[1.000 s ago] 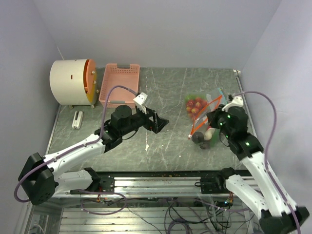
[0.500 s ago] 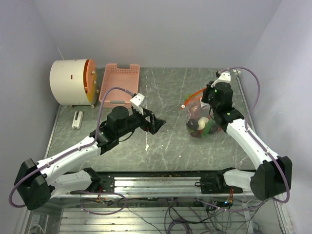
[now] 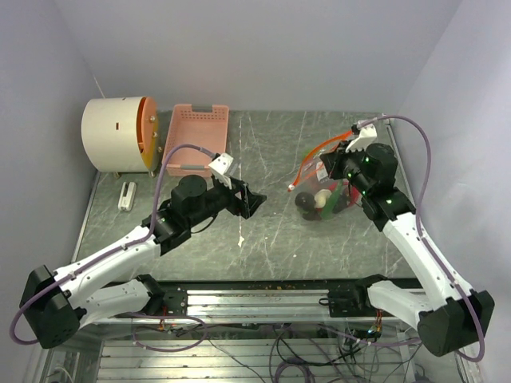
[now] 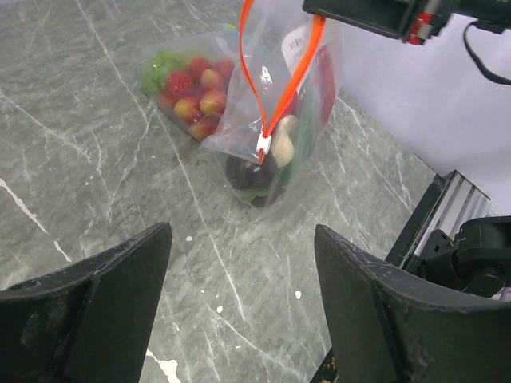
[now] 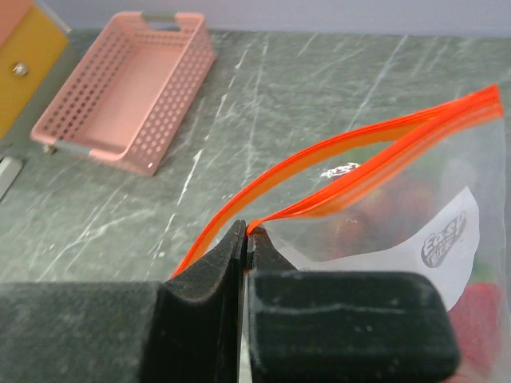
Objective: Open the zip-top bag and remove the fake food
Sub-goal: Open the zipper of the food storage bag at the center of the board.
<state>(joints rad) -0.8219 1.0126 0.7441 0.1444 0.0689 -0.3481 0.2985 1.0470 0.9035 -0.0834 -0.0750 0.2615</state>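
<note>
A clear zip-top bag (image 3: 313, 182) with an orange zip strip hangs from my right gripper (image 3: 334, 165), its bottom resting on the table. That gripper (image 5: 247, 233) is shut on one side of the orange strip, and the mouth (image 5: 351, 163) gapes open. Fake food (image 4: 254, 174) sits in the bag's bottom: dark, cream and green pieces. More red and green pieces (image 4: 192, 80) show through clear plastic low on the table behind it. My left gripper (image 3: 254, 200) stands open, raised and left of the bag, with only bare table between its fingers (image 4: 128, 279).
A pink slotted basket (image 3: 196, 136) stands at the back, with a white drum with an orange face (image 3: 120, 134) to its left. A small white item (image 3: 127, 195) lies near the left edge. The metal rail (image 3: 263, 295) runs along the near edge.
My right gripper has carried the bag's zip edge up and toward the back, so the bag now hangs upright with its mouth open. My left gripper drew back slightly left and its jaws narrowed a little.
</note>
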